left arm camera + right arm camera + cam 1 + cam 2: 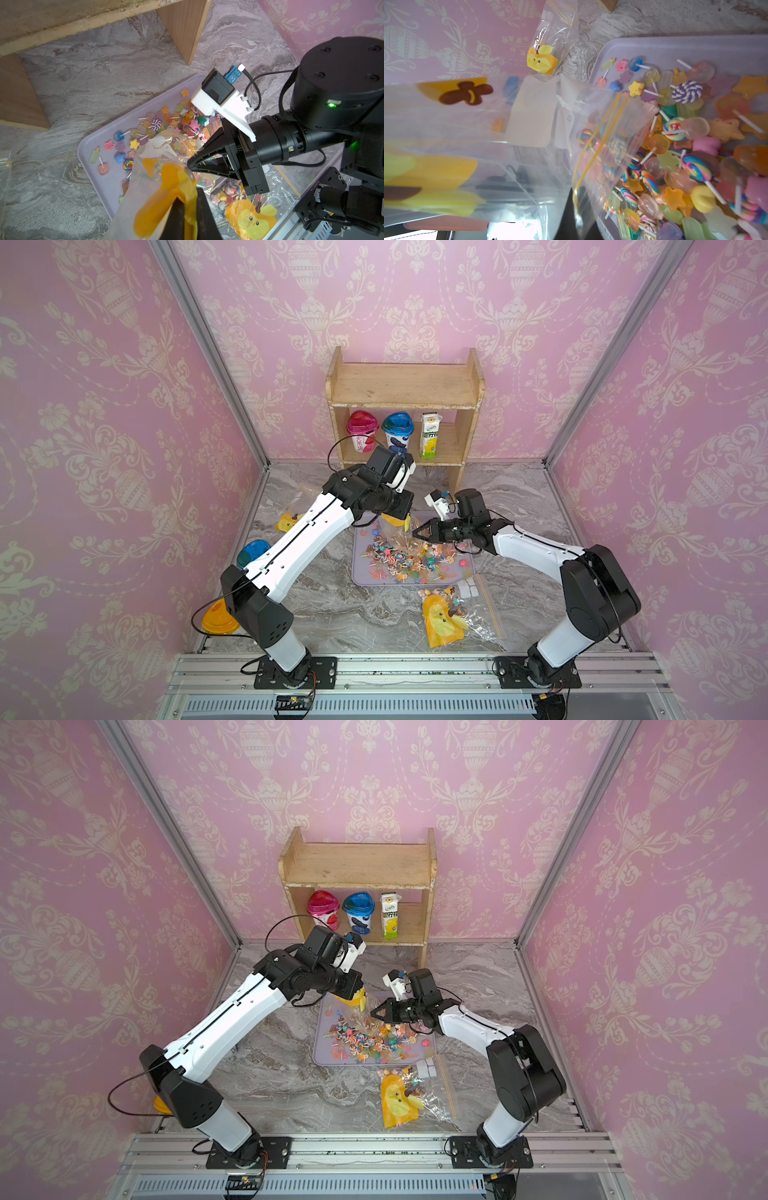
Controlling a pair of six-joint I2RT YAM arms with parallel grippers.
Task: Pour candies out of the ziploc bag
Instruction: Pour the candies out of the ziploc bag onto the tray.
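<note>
A clear ziploc bag (pixel 401 533) with a yellow print hangs tilted over a lavender tray (pixel 361 572). My left gripper (pixel 189 199) is shut on the bag's yellow printed end (pixel 166 187), raised at the tray's far side. My right gripper (pixel 415 532) is shut on the mouth edge by the yellow zip line (pixel 600 128). The mouth points down into the tray. Candies (pixel 409 562), stars and swirl lollipops on white sticks, lie heaped in the tray (pixel 654 49). A few candies (pixel 586 139) show through the plastic near the mouth.
A second ziploc bag (pixel 453 614) with candies lies near the front right of the tray. Another bag (pixel 291 518) lies left, under my left arm. A wooden shelf (pixel 405 385) with two cups and a carton stands behind. Blue (pixel 253 551) and orange (pixel 216 618) lids lie left.
</note>
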